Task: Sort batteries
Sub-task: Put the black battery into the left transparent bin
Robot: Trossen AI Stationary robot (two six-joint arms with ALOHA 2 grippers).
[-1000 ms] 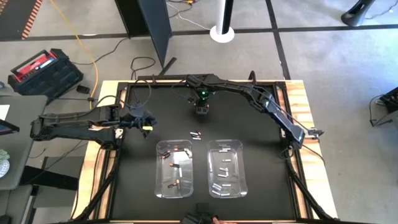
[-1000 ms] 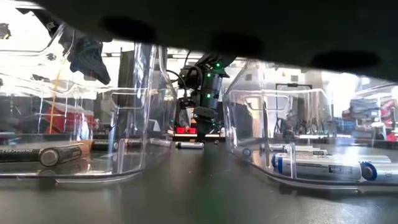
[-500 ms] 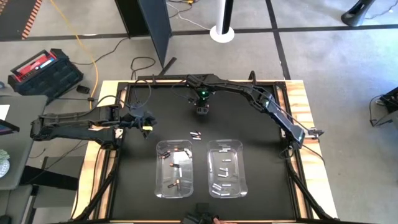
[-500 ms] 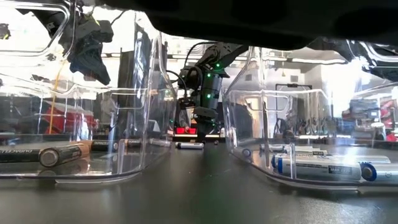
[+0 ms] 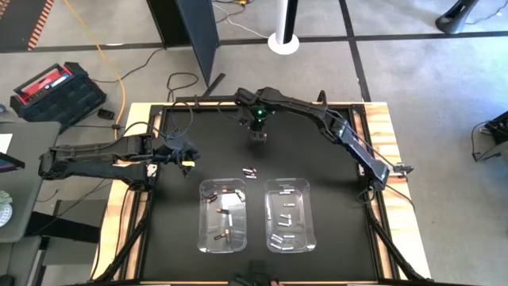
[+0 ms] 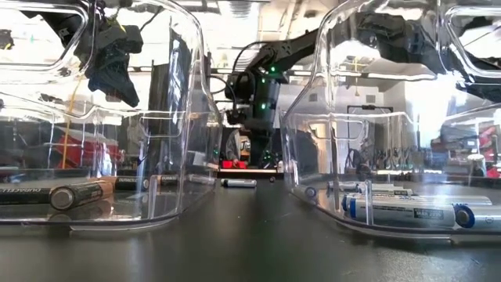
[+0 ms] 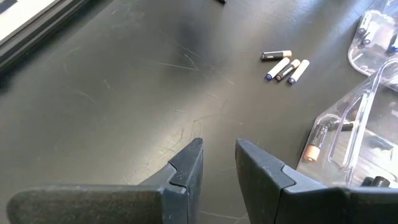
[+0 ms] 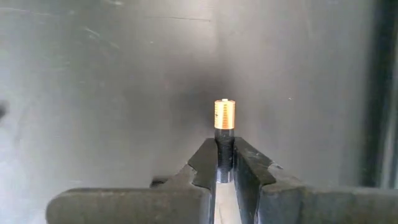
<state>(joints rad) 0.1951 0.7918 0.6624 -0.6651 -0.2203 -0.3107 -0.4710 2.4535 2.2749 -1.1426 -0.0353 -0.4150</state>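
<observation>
My right gripper (image 8: 224, 148) hangs over the far middle of the black table (image 5: 258, 133), shut on a dark battery with a copper end (image 8: 224, 114). Three or so loose batteries (image 5: 249, 171) lie on the mat just beyond the two clear bins. The left bin (image 5: 222, 214) holds dark, copper-ended cells (image 6: 55, 193). In the right bin (image 5: 289, 214) are white cells (image 6: 407, 207). My left gripper (image 7: 218, 163) waits open above the table's left side (image 5: 187, 159), with nothing between its fingers. My right gripper pinches the battery's dark body (image 8: 224, 140) between its two fingers. The copper end sticks out past the fingertips. The fingers point steeply down and the battery lies along them, lifted clear of the table.
One loose cell (image 6: 239, 182) shows on the mat between the bins in the low view. The table's wooden rim (image 5: 379, 119) frames the mat. Bare mat lies between my left gripper and the loose cells (image 7: 283, 65).
My right gripper has risen from the mat at the far middle, still shut, and has carried the copper-ended battery up clear of the table. My left arm has kept still.
</observation>
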